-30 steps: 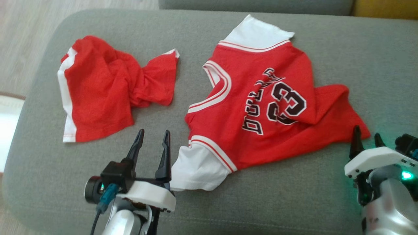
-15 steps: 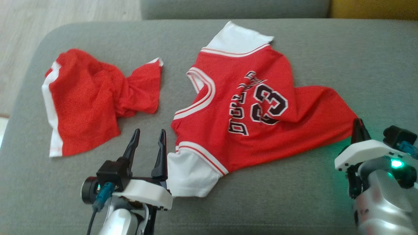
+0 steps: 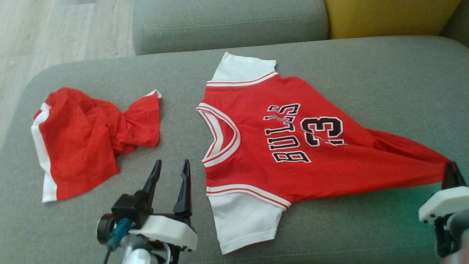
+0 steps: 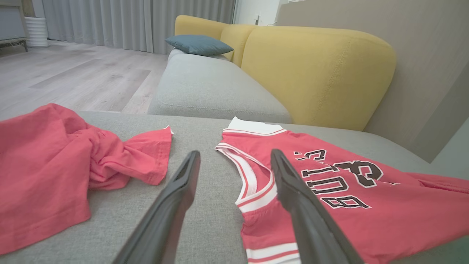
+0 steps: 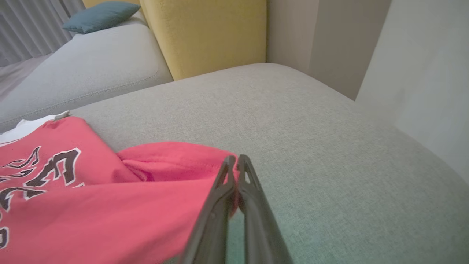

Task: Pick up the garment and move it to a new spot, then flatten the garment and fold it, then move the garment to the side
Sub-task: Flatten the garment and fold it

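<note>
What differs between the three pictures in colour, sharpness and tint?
Head view: the red jersey with black lettering is vivid and sharp; a green tint falls on the grey fabric sofa seat beside the right gripper. Left wrist view: the jersey looks paler, pinkish; the left gripper looms large. Right wrist view: same pink cast, even light.

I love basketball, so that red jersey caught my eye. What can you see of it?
The jersey is red, thin soft-looking fabric, with white short sleeves, a white-and-red striped V collar, and black BULLS and 23 outlined in white. It lies print up, mostly flat, on the grey couch cushion, collar toward the robot's left. Its hem corner is pulled into a taut point, pinched in the shut right hand.
</note>
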Robot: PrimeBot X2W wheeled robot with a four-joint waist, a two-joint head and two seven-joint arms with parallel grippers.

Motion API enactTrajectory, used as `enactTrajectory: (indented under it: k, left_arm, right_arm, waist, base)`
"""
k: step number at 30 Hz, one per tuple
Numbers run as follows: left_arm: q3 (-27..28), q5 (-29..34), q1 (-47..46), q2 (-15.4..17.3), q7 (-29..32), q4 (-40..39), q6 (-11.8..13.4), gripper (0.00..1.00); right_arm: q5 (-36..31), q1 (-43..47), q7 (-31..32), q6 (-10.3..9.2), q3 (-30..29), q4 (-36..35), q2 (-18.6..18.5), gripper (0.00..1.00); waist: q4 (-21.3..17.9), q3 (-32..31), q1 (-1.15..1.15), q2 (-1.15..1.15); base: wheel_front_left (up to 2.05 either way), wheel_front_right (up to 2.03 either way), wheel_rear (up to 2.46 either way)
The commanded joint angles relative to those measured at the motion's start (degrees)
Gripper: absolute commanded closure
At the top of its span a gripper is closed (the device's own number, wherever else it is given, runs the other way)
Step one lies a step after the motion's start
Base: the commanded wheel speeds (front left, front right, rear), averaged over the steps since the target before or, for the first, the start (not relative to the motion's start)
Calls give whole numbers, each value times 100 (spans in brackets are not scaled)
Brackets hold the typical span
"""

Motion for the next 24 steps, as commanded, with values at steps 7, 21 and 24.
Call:
enactTrajectory:
  k: [7,21,24]
  left_arm:
    - [81,-2,-214,-4,-34,-143,5,0]
    - [17,-3,-418,-4,-34,-34,-13,0]
    - [63,15,-413,-4,-34,-18,4,0]
  right_arm:
    - [58,-295,399,-4,230,-768,-29,100]
    - [-559,-1027,159,-4,318,378,-29,0]
    - [-491,-1057,-144,-4,574,590,-29,0]
  waist:
    - [343,178,0,0]
    - [760,438,0,0]
    - [678,423,0,0]
  base:
    - [0,0,0]
    - [0,0,0]
    - [0,0,0]
